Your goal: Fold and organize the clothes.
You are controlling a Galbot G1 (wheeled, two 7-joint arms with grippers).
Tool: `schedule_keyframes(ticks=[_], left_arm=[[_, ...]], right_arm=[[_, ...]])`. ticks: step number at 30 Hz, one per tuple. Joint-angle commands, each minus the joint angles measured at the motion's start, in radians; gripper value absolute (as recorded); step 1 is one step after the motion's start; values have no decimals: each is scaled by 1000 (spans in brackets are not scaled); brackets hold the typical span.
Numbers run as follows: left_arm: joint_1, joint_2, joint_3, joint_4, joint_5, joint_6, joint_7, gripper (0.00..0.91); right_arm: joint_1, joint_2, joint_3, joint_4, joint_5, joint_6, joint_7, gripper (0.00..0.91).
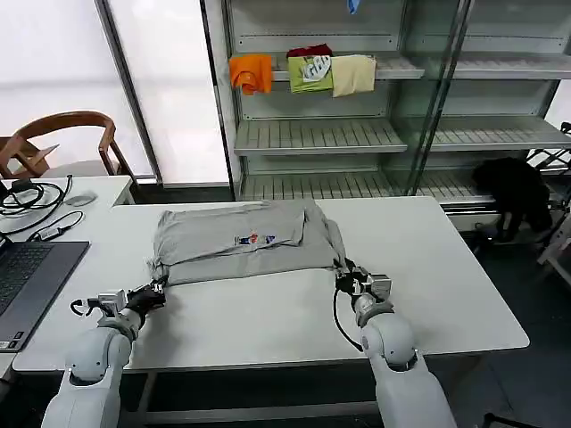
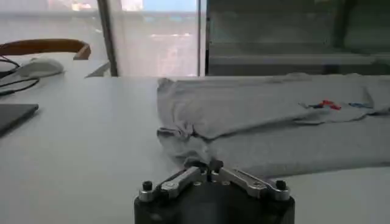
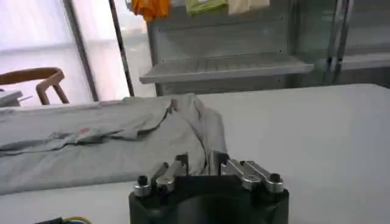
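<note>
1. Light grey T-shirt [image 1: 245, 242] lies partly folded on the white table [image 1: 446, 285], toward the table's far edge, chest print facing up.
2. Left gripper [image 1: 158, 287] sits at the shirt's near left corner; in the left wrist view its fingers [image 2: 198, 165] are pinched together on the hem.
3. Right gripper [image 1: 346, 273] sits at the shirt's near right corner; fingers [image 3: 181, 163] closed narrow on the bunched cloth edge.
4. Laptop [image 1: 22, 281] rests left of the shirt, well apart.
</note>
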Motion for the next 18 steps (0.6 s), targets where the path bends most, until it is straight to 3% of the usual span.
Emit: schedule_keyframes(ticks=[1, 11, 18], left_arm=[[11, 3, -3, -9, -6, -6, 6, 0], [2, 10, -3, 15, -7, -19, 11, 0], [3, 9, -7, 19, -8, -28, 16, 0]], right_arm=[[49, 41, -5, -112, -56, -7, -9, 0], [44, 39, 2, -92, -5, -27, -10, 0], [8, 15, 7, -22, 45, 36, -2, 0]])
